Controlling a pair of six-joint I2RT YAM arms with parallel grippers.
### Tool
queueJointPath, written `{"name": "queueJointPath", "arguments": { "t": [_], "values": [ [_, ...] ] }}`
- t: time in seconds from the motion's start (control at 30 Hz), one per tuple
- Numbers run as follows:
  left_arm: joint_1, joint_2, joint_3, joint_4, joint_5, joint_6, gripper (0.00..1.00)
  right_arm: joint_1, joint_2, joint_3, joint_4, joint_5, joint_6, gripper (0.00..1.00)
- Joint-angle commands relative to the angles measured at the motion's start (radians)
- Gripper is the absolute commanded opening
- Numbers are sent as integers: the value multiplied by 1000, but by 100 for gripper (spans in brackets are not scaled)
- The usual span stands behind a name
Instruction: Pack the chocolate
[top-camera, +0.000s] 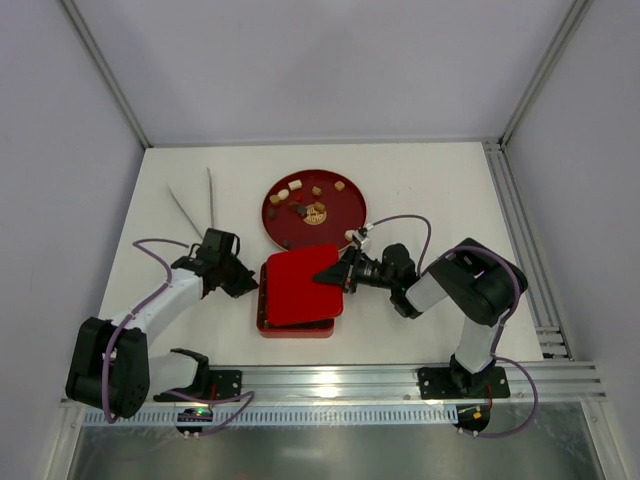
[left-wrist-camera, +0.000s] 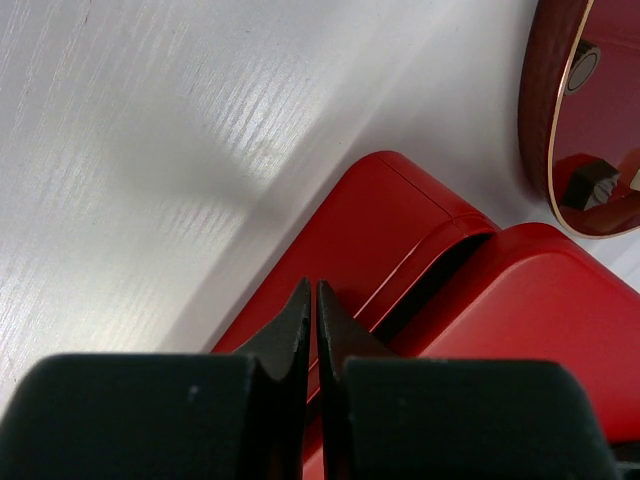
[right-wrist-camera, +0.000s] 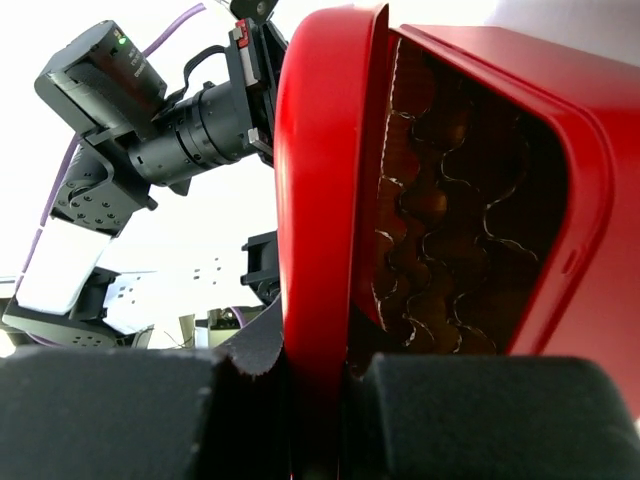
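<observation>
One red tray (top-camera: 296, 327), one red lid (top-camera: 298, 285), one round plate (top-camera: 285, 232), roughly twelve chocolate pieces (top-camera: 298, 185) showing, two white strips (top-camera: 211, 195), two arms (top-camera: 160, 300).

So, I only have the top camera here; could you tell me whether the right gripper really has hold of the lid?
Observer: Yes, the right wrist camera shows the right gripper clamped on the lid at its rim.
Operator: Thanks. Does the lid sit flat on the tray?
Observer: No, the left wrist camera shows a dark gap between the two at one corner.
Operator: And is the left gripper holding anything?
Observer: No, its fingers are pressed together with nothing between them, beside the tray.
</observation>
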Motion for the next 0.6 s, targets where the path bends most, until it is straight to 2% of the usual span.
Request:
{"name": "queueJointPath", "arguments": {
  "t": [0.0, 0.17, 0.57],
  "values": [
    [-2, -19, 27, 12, 3, 16, 0, 23, 10, 33, 355, 44, -30, 4],
    [-4, -21, 30, 12, 2, 19, 0, 24, 7, 22, 343, 53, -50, 4],
    [-2, -18, 30, 6, -4, 27, 0, 17, 16, -24, 337, 61, -58, 29]
  ]
}}
